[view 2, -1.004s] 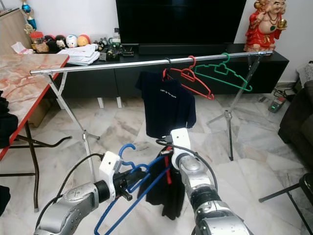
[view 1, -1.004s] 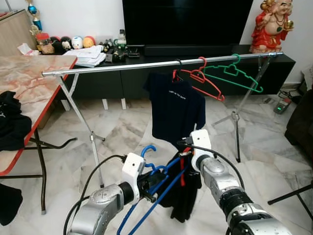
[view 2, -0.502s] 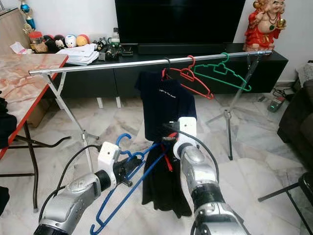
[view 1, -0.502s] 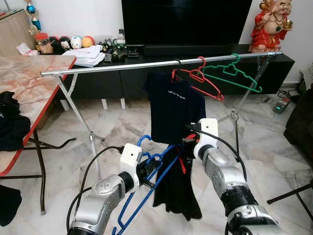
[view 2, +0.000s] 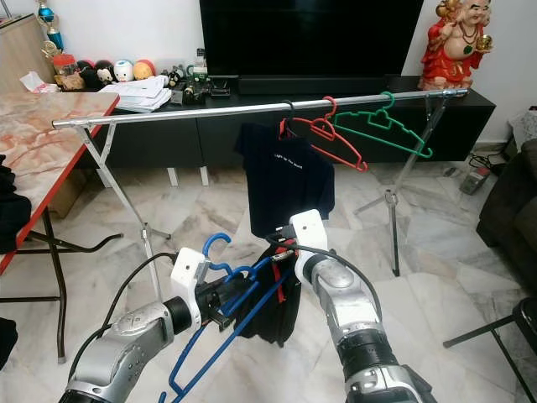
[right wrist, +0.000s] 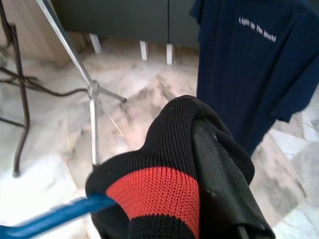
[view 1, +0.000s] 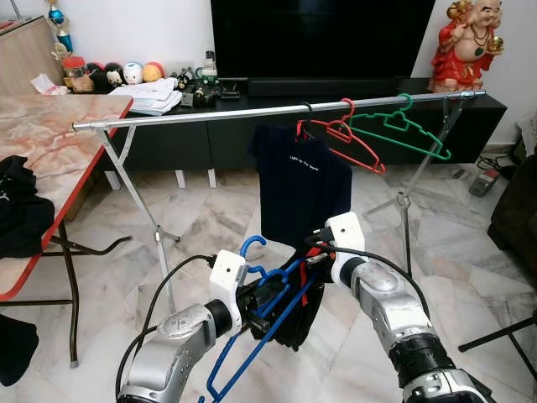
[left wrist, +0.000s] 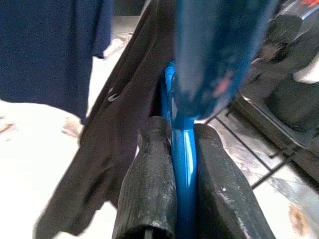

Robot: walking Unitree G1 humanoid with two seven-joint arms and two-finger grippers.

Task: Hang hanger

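My left gripper [view 1: 267,304] is shut on a blue hanger [view 1: 248,341], low in front of me; its hook [view 1: 252,245] points up. In the left wrist view the two fingers [left wrist: 149,184] pinch the blue bar [left wrist: 182,164]. My right gripper [view 1: 312,259] is shut on a black garment [view 1: 295,319] with a red neck band [right wrist: 154,191], held against the hanger's top. Behind stands a silver clothes rail [view 1: 210,115] carrying a navy T-shirt [view 1: 302,180], a red hanger [view 1: 348,138] and a green hanger [view 1: 403,126].
A marble-topped table [view 1: 59,138] with black clothes [view 1: 17,210] stands at the left. The rail's crossed legs [view 1: 155,235] reach the floor on both sides. A black TV cabinet [view 1: 352,88] with a red statue [view 1: 466,42] lies behind. A dark sofa [view 1: 516,210] is at right.
My right gripper has risen and moved left toward the hanger's top. The black garment, hanging long half a second ago, is now bunched against the blue hanger.
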